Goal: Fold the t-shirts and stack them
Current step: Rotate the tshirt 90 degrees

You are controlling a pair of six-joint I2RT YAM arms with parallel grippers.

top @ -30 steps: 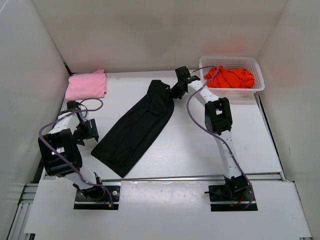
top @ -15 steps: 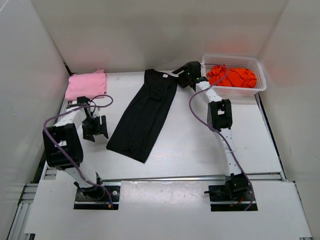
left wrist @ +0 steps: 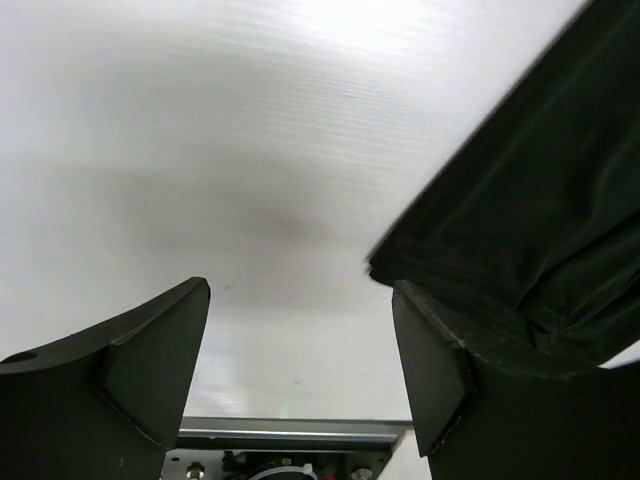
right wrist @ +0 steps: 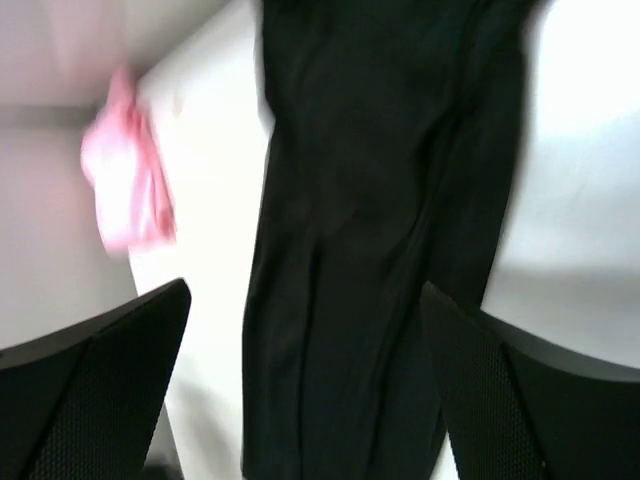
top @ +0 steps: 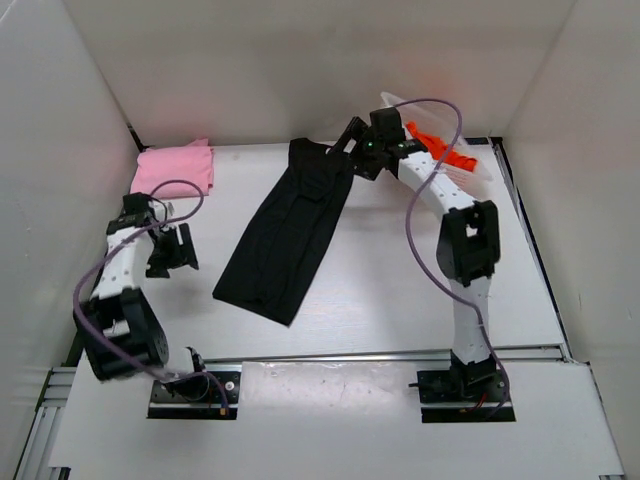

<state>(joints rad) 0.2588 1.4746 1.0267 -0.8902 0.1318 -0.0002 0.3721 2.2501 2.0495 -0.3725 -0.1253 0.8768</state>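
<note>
Top view, with both wrist views: the black t-shirt (top: pixel 288 228) lies on the table (top: pixel 400 290) as a long narrow strip; its long axis runs diagonally from the middle of the far edge toward the near left corner. My right gripper (top: pixel 350 135) hangs over the far end of that strip, jaws spread wide and holding nothing; its wrist view looks straight down the length of the cloth. My left gripper (top: pixel 166 252) sits low near the left edge, likewise released and empty; the strip's near end lies to its right, close but apart, as the left wrist view confirms. The pink t-shirt (top: pixel 175 170) rests folded in the far left corner; the orange t-shirt (top: pixel 438 147) is at the far right corner, partly hidden by my right arm and unfolded. In my judgement the next fold is across the long axis; the right gripper is nearer the far end, the left nearer the near end, so each would take its own end.
</note>
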